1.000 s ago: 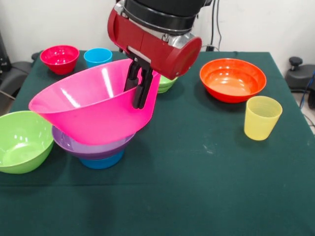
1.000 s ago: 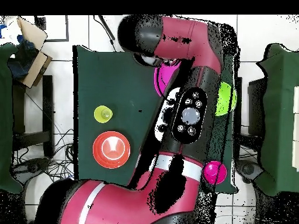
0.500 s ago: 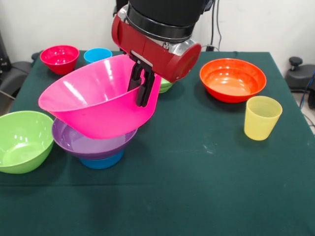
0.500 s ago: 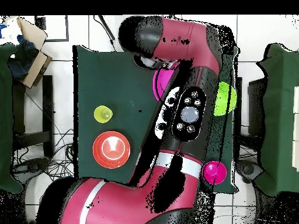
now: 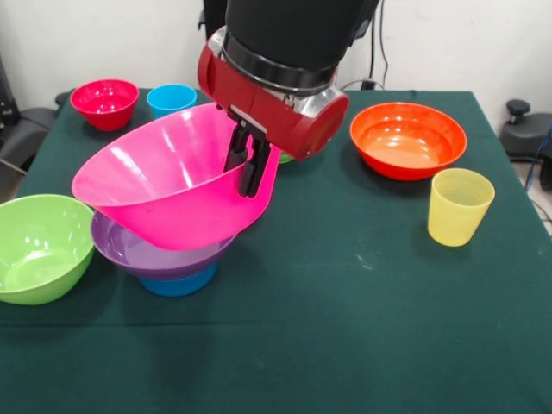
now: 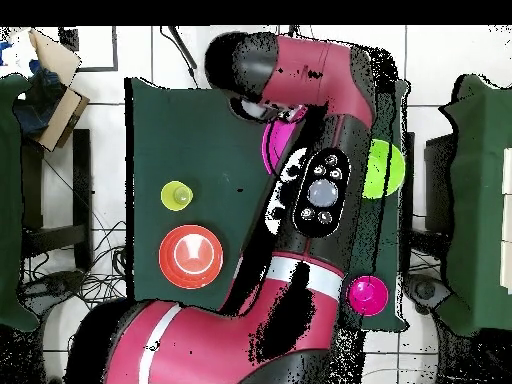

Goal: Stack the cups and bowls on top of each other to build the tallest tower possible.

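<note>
The big pink bowl (image 5: 168, 185) hangs tilted, its mouth facing up and left, with its base low over the purple bowl (image 5: 142, 252). The purple bowl sits on the mid blue bowl (image 5: 178, 283). My gripper (image 5: 248, 171) is shut on the pink bowl's right rim, one finger inside and one outside. From overhead the arm hides the gripper and only a sliver of the pink bowl (image 6: 273, 140) shows. The lime green bowl (image 5: 39, 246) stands left of the pile. The yellow cup (image 5: 459, 205) and the orange bowl (image 5: 407, 138) are at the right.
A small red bowl (image 5: 104, 102) and a sky blue cup (image 5: 171, 97) stand at the far left. A small green bowl (image 5: 285, 159) peeks from behind the arm. Overhead, the arm covers the table's middle, with the orange bowl (image 6: 192, 255) and yellow cup (image 6: 177, 195) left of it.
The gripper has shifted slightly right with the pink bowl. The bowl's left rim has drawn in to the right, and the bowl stays tilted over the purple bowl.
</note>
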Controlling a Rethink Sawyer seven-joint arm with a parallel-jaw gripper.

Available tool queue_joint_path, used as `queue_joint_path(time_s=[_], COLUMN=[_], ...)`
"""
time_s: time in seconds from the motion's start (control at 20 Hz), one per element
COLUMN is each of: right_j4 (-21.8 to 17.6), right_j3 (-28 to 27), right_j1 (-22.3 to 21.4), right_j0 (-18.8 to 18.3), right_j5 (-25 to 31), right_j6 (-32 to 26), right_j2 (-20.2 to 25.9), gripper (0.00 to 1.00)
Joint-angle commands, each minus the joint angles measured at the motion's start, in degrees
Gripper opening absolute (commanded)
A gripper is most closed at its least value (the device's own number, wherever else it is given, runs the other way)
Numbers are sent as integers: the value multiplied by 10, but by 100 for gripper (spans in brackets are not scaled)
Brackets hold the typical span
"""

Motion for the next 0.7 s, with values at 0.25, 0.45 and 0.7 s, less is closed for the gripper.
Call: queue_joint_path(time_s=[0.25, 0.45, 0.7], right_j4=[-80, -91, -100], right_j3=[65, 76, 66], right_j1=[27, 18, 23], right_j0=[3, 3, -4], right_j5=[-37, -31, -27], right_j6=[-103, -106, -112], right_j2=[47, 44, 49], gripper=[0, 0, 0])
